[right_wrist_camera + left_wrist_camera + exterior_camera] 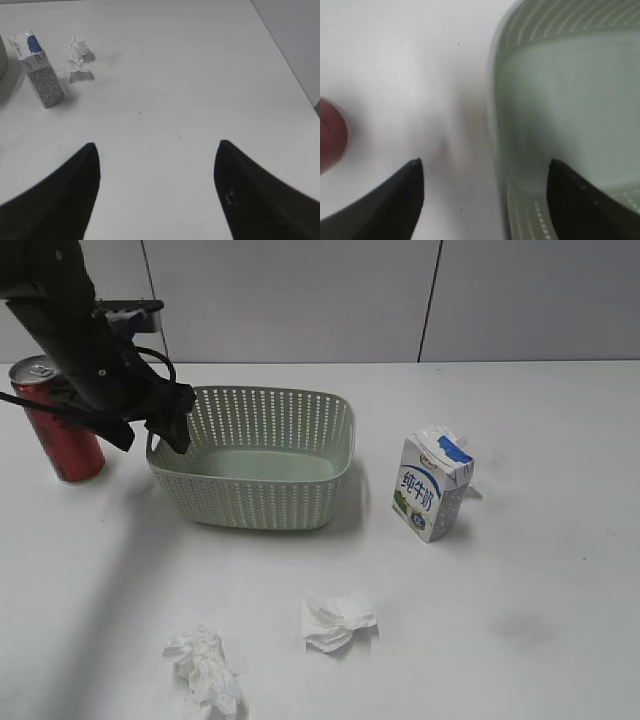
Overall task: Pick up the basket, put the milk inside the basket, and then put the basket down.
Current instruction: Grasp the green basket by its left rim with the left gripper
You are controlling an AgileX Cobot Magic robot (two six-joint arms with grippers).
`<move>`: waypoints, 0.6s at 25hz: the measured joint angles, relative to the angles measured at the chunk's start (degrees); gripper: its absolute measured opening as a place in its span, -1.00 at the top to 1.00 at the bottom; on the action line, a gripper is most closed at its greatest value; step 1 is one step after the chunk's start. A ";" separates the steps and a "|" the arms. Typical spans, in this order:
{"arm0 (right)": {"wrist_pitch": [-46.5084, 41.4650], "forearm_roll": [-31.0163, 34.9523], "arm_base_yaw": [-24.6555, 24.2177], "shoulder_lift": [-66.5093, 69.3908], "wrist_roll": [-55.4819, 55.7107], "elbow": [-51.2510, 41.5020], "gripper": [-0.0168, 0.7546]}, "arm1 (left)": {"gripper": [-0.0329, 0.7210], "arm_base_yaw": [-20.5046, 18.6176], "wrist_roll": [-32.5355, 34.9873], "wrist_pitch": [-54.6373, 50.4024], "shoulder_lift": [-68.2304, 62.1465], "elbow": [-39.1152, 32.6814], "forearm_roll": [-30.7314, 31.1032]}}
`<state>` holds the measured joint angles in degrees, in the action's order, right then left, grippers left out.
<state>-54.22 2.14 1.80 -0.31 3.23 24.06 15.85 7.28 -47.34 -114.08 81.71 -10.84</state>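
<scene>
the left claw [168, 418] sits at the left end wall of the basket [262, 502], with its dark arm rising up and to the left out of the exterior view. in the left wrist view the left claw [482, 167] stands wide apart: one fingertip [412, 172] is over bare tabletop [410, 65] outside the basket, the other fingertip [560, 175] is over the basket interior, and the blurred basket rim [495, 100] runs between them. nothing is clamped; whether either fingertip touches the rim cannot be told. the basket is pale green, perforated, rests on the tabletop and is empty. a red can [58, 420] stands upright just outside the left claw, on the side away from the basket; its rounded edge [330, 135] shows at the left border of the left wrist view. the milk [433, 485], a small white and blue carton with its top torn open, stands upright on the tabletop beyond the far end of the basket from the left claw, apart from the basket. in the right wrist view the right claw [157, 150] is spread wide and holds nothing, hovering over bare tabletop; the milk [40, 70] lies ahead of it and to its left, well apart, with a crumpled tissue [77, 55] just beyond the carton. two more crumpled tissues [338, 622] [205, 665] lie on the tabletop in front of the basket, well apart from both claws.
</scene>
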 joint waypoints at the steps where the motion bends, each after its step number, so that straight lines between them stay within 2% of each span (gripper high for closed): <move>1: 0.00 0.00 0.00 0.00 0.00 0.00 -0.45 | -0.59 0.00 0.00 0.76 -0.75 0.00 0.00; 5: 0.00 0.00 0.00 0.00 0.00 0.00 -0.45 | -0.36 0.00 0.00 2.90 -2.60 0.06 -0.06; 10: 0.00 0.00 0.00 0.00 0.00 0.00 -0.45 | 0.23 0.00 -0.66 3.24 -3.77 0.10 -1.36; 15: 0.00 0.00 0.00 0.00 0.00 0.00 -0.45 | 0.71 0.05 -5.73 2.95 -4.25 0.43 -0.73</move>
<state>-54.22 2.14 1.80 -0.31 3.23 24.06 15.90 1.55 -44.38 -118.33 82.13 -11.57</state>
